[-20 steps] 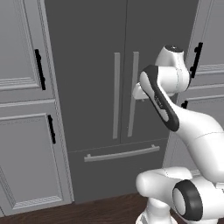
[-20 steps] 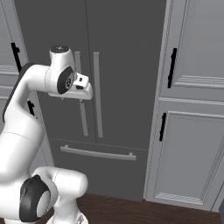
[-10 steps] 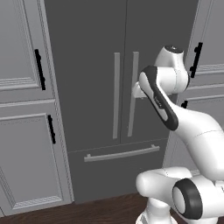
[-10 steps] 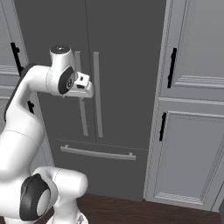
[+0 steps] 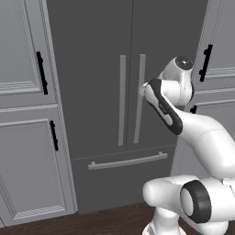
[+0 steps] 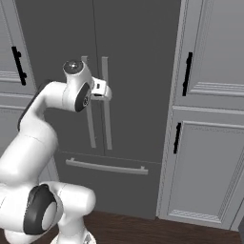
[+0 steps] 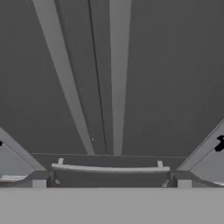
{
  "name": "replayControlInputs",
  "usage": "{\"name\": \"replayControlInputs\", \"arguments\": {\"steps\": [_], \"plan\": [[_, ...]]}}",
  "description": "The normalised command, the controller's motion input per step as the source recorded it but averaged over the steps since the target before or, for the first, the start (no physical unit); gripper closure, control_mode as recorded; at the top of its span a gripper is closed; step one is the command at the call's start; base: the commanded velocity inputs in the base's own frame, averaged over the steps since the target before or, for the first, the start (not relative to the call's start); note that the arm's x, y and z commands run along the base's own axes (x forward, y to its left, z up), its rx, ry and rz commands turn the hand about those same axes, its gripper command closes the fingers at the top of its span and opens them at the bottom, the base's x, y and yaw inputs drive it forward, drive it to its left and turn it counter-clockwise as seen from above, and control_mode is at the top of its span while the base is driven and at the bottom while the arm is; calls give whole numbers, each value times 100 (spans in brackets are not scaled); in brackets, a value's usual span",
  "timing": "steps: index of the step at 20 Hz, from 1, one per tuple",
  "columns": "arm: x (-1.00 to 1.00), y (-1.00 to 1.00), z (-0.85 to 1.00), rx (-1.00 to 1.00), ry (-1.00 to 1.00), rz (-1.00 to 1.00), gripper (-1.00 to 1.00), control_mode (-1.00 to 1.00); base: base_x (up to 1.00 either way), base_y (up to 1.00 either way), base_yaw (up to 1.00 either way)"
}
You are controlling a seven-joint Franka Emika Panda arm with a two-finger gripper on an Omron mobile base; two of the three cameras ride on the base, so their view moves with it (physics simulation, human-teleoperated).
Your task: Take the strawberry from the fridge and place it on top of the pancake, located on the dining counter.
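While the fridge [image 5: 114, 92] is standing shut, with both of its dark grey doors closed and the seam between them running straight down the middle, the tool [image 6: 107, 91] is hovering right at the two long vertical handles [image 5: 131, 98], at about their upper third. Seen from the right base view, the white hand is reaching out from the arm's wrist toward the fridge front and is overlapping the handles; whether it is touching either one cannot be told. From the left base view the hand is mostly hiding behind the arm's dark-banded forearm, just beside the right handle [image 5: 139, 98].

Looking along the hand, the camera is taking in both handles running away down the doors, the left handle [image 7: 65, 78] slanting and the right one [image 7: 118, 78] nearly straight, with the door seam between them. Below them the horizontal bar [image 7: 109, 168] of the bottom drawer [image 5: 121, 176] is lying across the frame. The tool's fingertips [image 7: 53, 180] are sitting far apart near the two lower corners, so the jaws are standing wide with nothing between them.

Light grey panelled cabinets [image 5: 27, 114] with black handles [image 6: 187, 74] are flanking the fridge on both sides, and dark wood floor [image 6: 143, 228] is running along the bottom.
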Motion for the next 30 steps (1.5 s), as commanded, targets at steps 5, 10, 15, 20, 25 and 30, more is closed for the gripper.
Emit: {"name": "replayControlInputs", "arguments": {"steps": [5, 10, 15, 20, 25, 30], "plan": [[74, 0, 0, 0, -2, -2, -100, -100, 0, 0, 0], [83, 0, 0, 0, 0, -4, -100, -100, 0, 0, 0], [77, 0, -1, 0, 0, -4, -100, -100, 0, 0, 0], [61, -4, -15, 0, -6, -2, -100, -100, 0, 0, 0], [57, 0, -12, 0, -5, 0, -100, -100, 0, 0, 0], [52, 0, -22, 0, -8, 0, -100, -100, 0, 0, 0]]}}
